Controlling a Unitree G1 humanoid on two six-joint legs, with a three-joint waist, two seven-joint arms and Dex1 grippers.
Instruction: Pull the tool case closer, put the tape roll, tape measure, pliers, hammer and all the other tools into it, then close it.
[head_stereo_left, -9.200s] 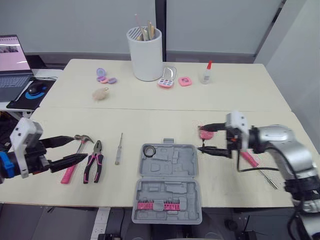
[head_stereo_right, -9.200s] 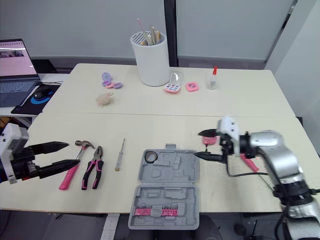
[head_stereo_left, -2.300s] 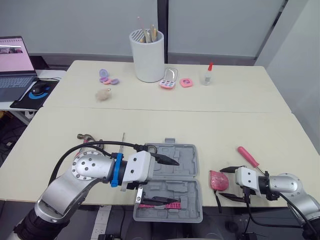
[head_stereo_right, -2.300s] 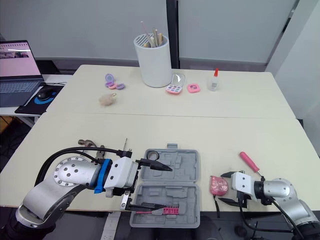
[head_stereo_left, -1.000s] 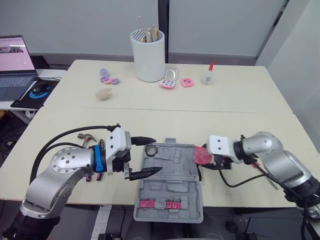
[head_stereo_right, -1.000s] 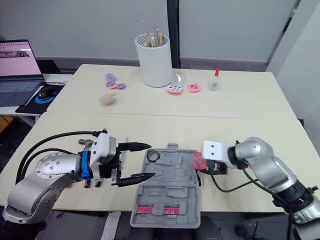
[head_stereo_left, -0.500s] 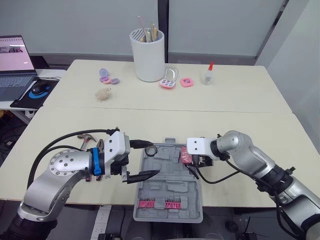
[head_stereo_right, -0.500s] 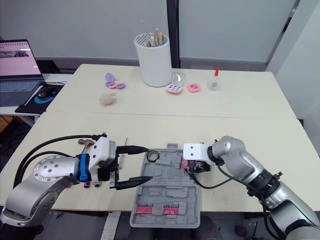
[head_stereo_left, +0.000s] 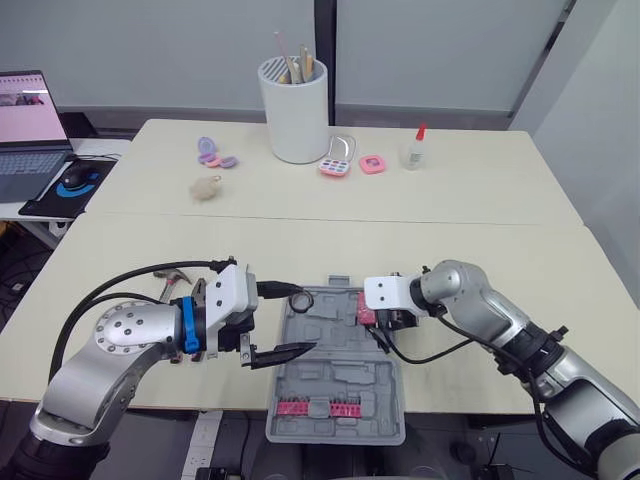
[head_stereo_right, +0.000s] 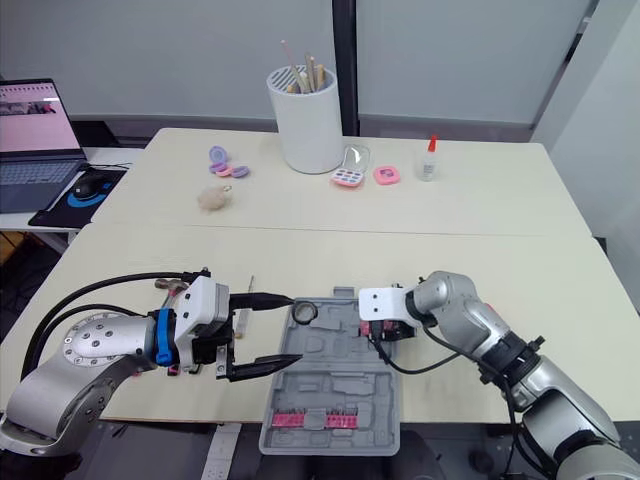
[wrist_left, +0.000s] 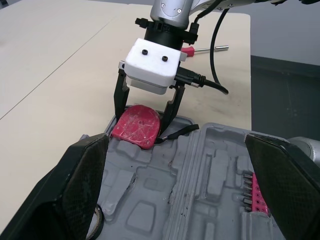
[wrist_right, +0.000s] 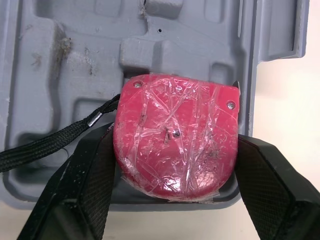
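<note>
The grey tool case (head_stereo_left: 335, 372) lies open at the table's near edge, a row of pink bits (head_stereo_left: 320, 408) in its near half. A black tape roll (head_stereo_left: 300, 300) sits in its far left corner. My right gripper (head_stereo_left: 372, 318) is shut on the red tape measure (wrist_right: 175, 135), holding it low over the case's far right corner; its black strap (wrist_right: 50, 142) trails into the tray. My left gripper (head_stereo_left: 307, 318) stands open and empty over the case's left side. The hammer (head_stereo_left: 172, 274) and pliers (head_stereo_left: 200, 290) lie behind my left arm, mostly hidden. A pink-handled screwdriver (wrist_left: 200, 49) lies right of the case.
On the far table stand a white cup of sticks (head_stereo_left: 293, 110), a glue bottle (head_stereo_left: 414, 148), pink compacts (head_stereo_left: 335, 162), purple pieces (head_stereo_left: 212, 153) and a fluffy ball (head_stereo_left: 205, 188). A laptop (head_stereo_left: 25, 120) and a mouse (head_stereo_left: 75, 180) are at far left.
My right gripper has lowered the tape measure over the case's far right corner. My left gripper has moved right to over the case's left side, still open.
</note>
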